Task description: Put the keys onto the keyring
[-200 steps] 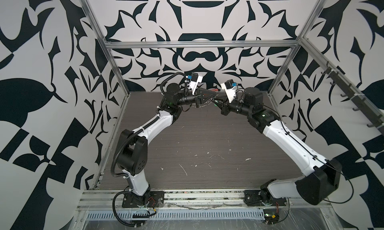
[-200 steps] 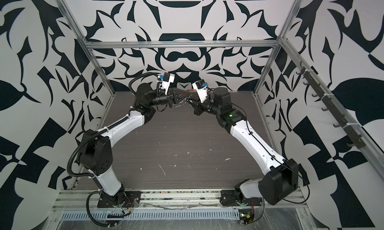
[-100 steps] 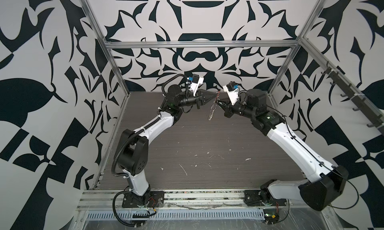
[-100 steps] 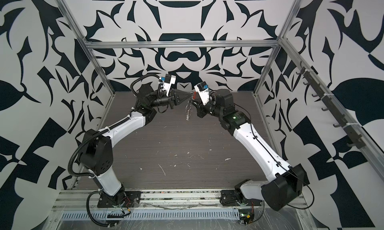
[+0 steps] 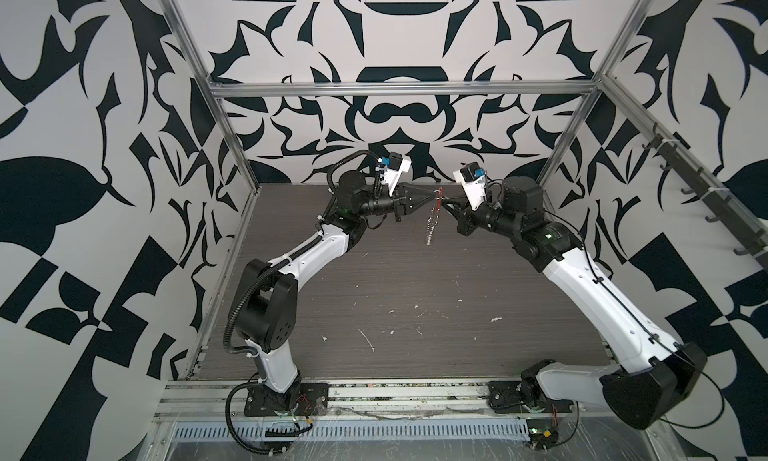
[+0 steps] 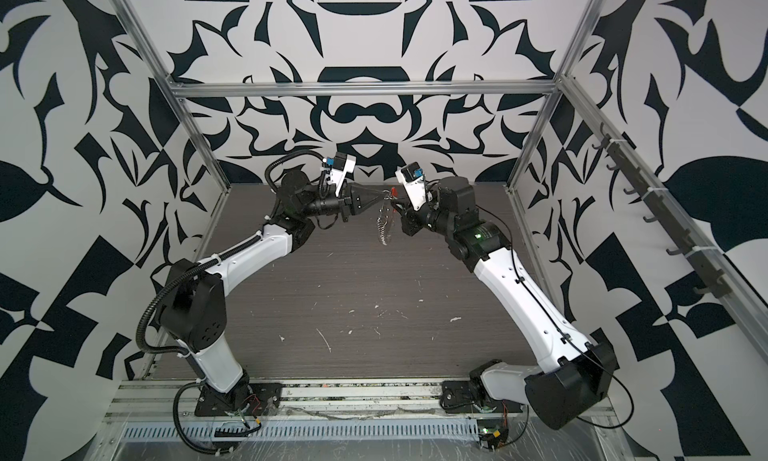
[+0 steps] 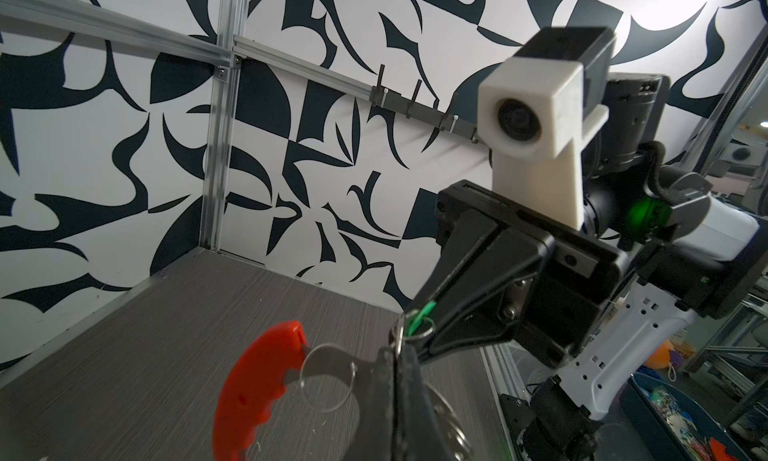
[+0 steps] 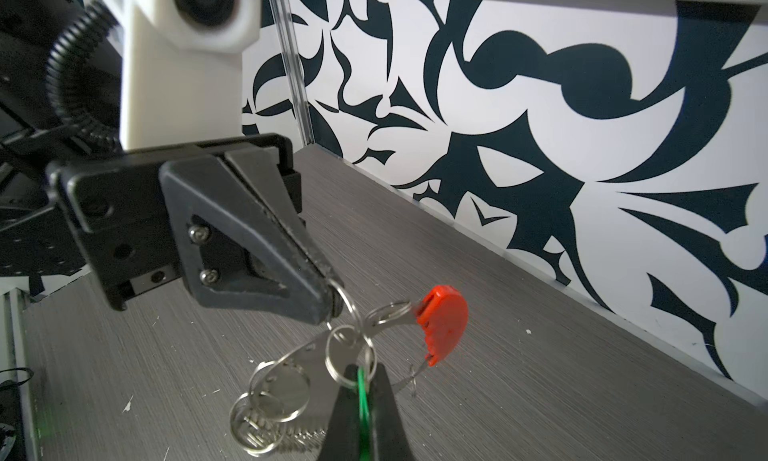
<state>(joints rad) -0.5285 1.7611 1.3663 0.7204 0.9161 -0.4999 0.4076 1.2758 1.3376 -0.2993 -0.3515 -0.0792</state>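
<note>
Jaws pinch shut: left gripper (image 8: 330, 301) on the keyring (image 8: 444, 328), right gripper (image 8: 362, 370) on the keys (image 8: 363, 398).

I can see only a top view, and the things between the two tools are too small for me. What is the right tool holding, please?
Observer: In the right wrist view, the right tool is shut on the green key tag.
Operator: Thank you. And the left tool, what does it grip?
Observer: The left tool is shut on one silver ring of the keyring.
</note>
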